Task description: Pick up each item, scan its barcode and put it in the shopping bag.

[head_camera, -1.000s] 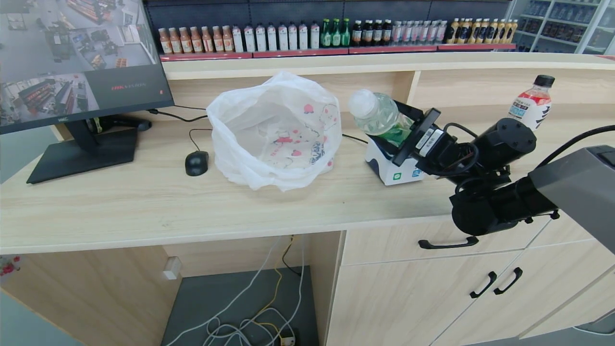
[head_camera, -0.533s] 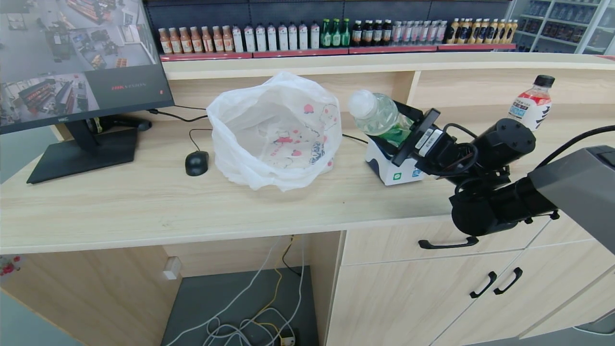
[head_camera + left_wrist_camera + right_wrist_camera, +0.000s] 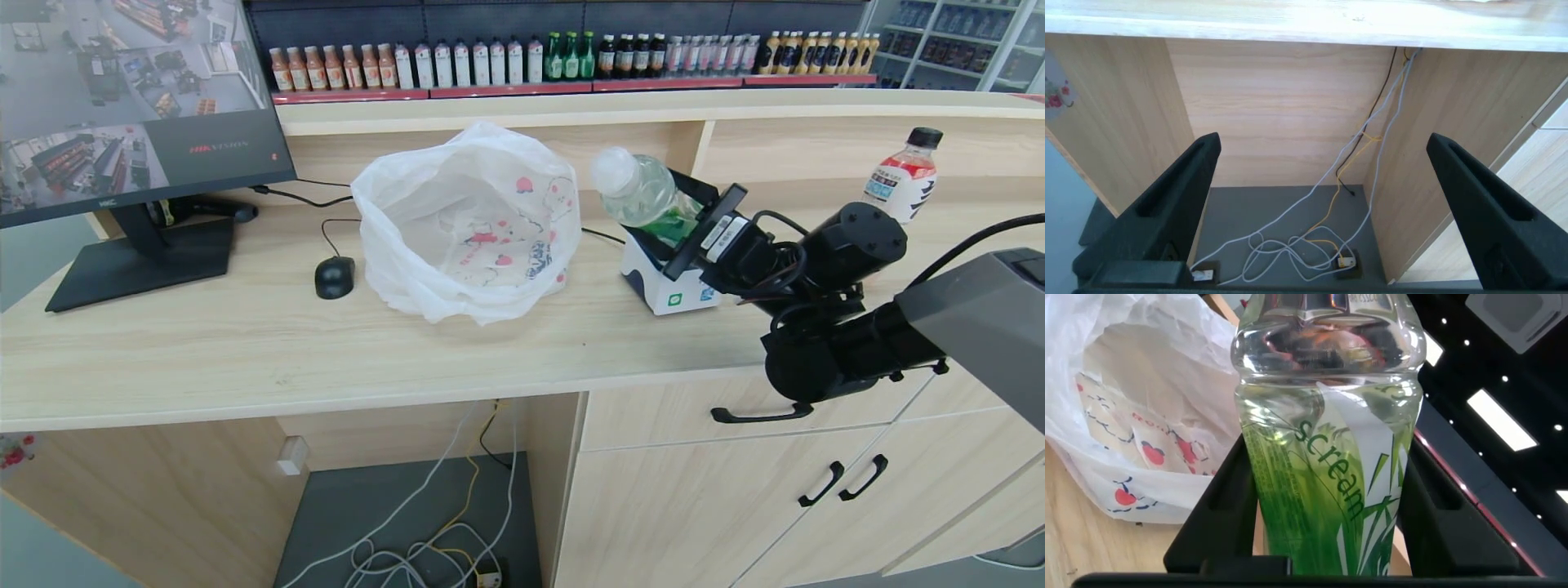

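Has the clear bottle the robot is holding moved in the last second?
Yes, slightly. The bottle in the right gripper has risen a little and edged toward the shopping bag, judged against the white scanner, which stayed put.

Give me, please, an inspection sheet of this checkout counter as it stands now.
Surface: light wooden counter.
Job's things: green-labelled bottle held tilted over the scanner; open shopping bag beside the scanner; black-capped bottle upright at the counter's right end.
Clutter: mouse and monitor at the left.
Grippers: right gripper shut on the green-labelled bottle; left gripper open, in front of the counter's edge.
Cables: loose cables on the floor under the counter.
Surroundings: shelf of bottles behind the counter.
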`<state>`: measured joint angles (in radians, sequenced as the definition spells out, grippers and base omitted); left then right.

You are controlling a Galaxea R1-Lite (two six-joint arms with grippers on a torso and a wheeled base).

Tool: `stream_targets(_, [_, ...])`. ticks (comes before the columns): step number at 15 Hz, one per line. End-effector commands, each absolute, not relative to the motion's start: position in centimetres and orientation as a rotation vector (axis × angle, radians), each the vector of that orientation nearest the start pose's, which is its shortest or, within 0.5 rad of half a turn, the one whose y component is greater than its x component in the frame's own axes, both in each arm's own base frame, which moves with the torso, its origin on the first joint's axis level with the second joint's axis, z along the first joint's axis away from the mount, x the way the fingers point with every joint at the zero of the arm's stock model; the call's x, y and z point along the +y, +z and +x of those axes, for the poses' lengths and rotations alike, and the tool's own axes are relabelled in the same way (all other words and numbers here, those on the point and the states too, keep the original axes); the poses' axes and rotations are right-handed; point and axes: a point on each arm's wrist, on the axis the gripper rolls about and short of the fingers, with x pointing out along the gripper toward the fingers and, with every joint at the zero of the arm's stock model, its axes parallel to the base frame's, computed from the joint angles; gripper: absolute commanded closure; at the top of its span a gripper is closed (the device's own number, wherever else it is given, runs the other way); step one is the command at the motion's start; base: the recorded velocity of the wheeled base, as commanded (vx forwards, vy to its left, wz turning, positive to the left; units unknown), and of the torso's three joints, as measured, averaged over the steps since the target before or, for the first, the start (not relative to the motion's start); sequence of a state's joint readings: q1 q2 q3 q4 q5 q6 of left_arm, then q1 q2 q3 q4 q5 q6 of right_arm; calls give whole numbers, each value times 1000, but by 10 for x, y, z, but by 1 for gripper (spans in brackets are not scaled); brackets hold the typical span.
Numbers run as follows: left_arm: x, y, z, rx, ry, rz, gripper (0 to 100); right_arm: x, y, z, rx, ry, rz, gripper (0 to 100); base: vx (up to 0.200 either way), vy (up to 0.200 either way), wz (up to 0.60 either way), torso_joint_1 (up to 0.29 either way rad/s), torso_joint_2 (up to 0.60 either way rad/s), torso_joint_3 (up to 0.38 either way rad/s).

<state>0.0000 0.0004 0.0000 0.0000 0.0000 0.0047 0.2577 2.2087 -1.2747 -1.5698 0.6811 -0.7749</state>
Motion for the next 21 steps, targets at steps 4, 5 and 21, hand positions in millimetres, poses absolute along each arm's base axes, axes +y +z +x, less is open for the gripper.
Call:
stream_targets(4, [0, 75, -23, 0, 0, 5, 0, 123, 207, 402, -970, 595, -816, 100, 0, 0, 0, 0, 0, 0])
stream_targets(5, [0, 75, -23, 0, 0, 5, 0, 123, 209, 401, -971, 586, -813, 100, 0, 0, 0, 0, 0, 0])
stream_targets(21, [0, 75, -23, 0, 0, 5, 0, 142, 248, 371, -838, 420, -325, 100, 0, 0, 0, 0, 0, 0])
